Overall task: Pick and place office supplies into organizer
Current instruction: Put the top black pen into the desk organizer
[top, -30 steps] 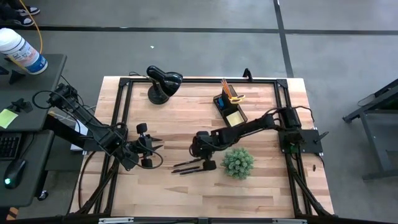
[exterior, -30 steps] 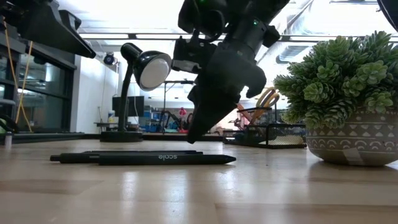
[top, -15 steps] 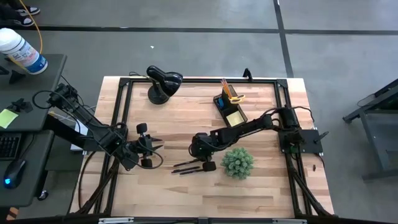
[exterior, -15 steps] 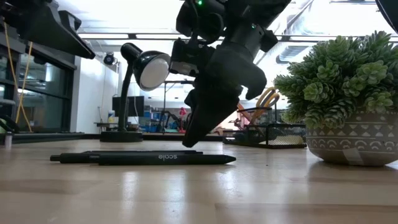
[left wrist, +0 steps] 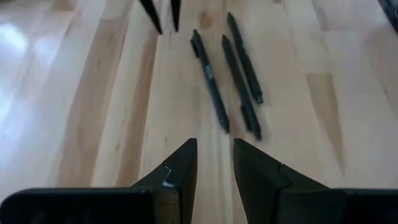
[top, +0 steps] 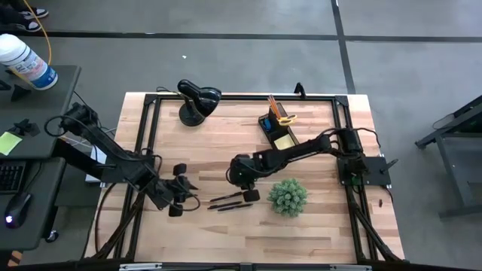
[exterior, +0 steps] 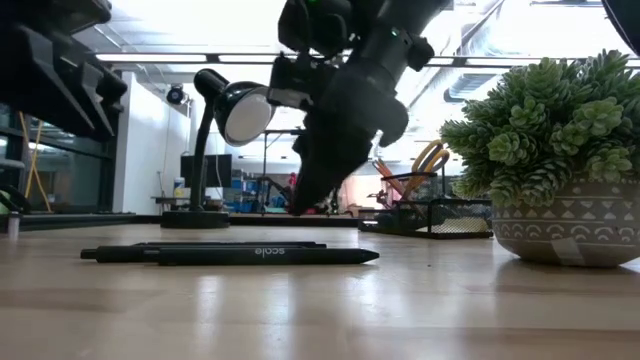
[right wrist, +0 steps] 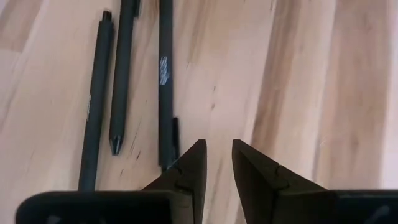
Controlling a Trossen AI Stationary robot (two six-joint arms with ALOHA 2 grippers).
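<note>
— Black mesh organizer point(top: 276, 129) sits toward one o'clock on the table point(top: 226, 143); what's in it?

— Yellow sticky-note pad point(top: 283, 141) in the low tray, yellow-handled scissors point(top: 283, 117) and orange pencils point(top: 272, 100) upright in the tall part.

— And the pens point(top: 230, 202)?

— Three black ones lying loose on the wood at six o'clock, just nine o'clock of the plant point(top: 288, 196).

— The grippers?

— Right gripper point(top: 239, 181) hangs just above the pens, fingers a narrow gap apart, holding nothing. Left gripper point(top: 190, 193) is at eight o'clock, pointed at the pens, also narrowly parted and empty. Lamp point(top: 197, 99) stands at eleven.
</note>
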